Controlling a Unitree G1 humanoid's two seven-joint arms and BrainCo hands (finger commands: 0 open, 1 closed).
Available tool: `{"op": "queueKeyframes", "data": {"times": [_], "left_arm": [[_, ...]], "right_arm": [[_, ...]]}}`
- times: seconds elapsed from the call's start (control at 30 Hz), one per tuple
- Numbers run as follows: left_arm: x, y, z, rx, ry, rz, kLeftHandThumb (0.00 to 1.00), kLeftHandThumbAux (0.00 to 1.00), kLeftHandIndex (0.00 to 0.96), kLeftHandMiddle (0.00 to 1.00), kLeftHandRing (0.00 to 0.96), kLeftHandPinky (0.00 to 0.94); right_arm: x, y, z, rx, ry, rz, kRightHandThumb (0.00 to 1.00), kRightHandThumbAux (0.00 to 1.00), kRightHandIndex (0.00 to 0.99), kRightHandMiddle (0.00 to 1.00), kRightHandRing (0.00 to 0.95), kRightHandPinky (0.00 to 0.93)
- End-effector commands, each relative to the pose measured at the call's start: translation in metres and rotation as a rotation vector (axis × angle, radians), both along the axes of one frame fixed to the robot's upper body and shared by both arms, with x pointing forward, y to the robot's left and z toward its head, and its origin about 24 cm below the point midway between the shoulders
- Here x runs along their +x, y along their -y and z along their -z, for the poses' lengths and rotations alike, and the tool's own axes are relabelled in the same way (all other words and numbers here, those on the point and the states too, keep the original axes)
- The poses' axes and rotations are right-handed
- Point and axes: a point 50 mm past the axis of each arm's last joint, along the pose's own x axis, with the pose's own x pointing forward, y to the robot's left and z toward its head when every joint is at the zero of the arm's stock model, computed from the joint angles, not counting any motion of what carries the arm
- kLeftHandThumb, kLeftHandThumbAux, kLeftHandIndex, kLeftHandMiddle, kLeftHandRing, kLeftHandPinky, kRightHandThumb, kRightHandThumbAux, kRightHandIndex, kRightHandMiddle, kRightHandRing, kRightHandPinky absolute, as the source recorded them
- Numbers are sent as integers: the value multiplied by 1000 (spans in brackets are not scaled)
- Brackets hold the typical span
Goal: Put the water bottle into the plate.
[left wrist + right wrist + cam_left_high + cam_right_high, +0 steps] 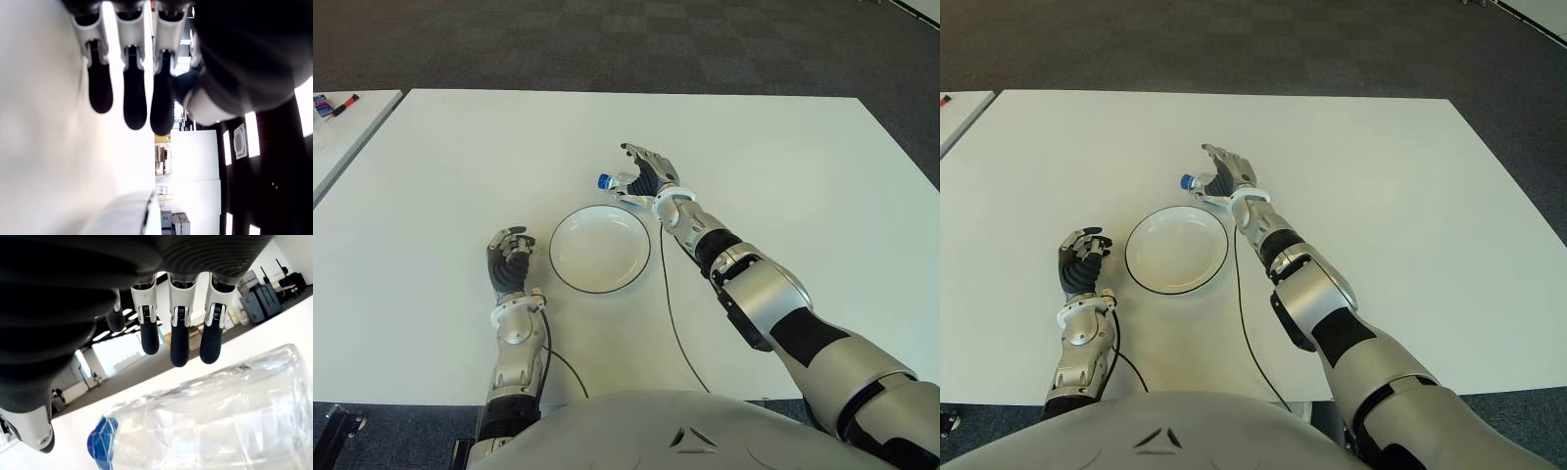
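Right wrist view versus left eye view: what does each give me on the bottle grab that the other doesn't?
Only the right wrist view shows the fingers spread above the clear water bottle, with a gap between them, so no grasp is closed.

Only the left eye view shows the layout: the plate sits empty on the white table, the right hand is just beyond its far rim, and the left hand is curled on the plate's left.

Both show the bottle lying on its side, blue cap toward the robot's left.
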Motion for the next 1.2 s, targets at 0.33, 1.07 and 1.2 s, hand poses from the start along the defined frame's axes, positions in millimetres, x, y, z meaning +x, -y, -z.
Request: {"op": "queueKeyframes", "data": {"times": [0.33, 1.07, 1.2], "left_arm": [[-9, 4, 7, -25, -68, -5, 688, 724, 423, 546, 513, 464], [-14, 3, 4, -43, -76, -34, 692, 722, 426, 549, 522, 492], [-16, 3, 4, -44, -76, -41, 690, 722, 424, 546, 516, 478]], "right_arm": [[-4, -1, 8, -2, -49, -5, 289, 654, 67, 197, 253, 338], [-9, -3, 9, 62, -20, -47, 252, 647, 57, 208, 275, 355], [-10, -3, 9, 81, -15, -57, 233, 650, 57, 215, 284, 361]]}}
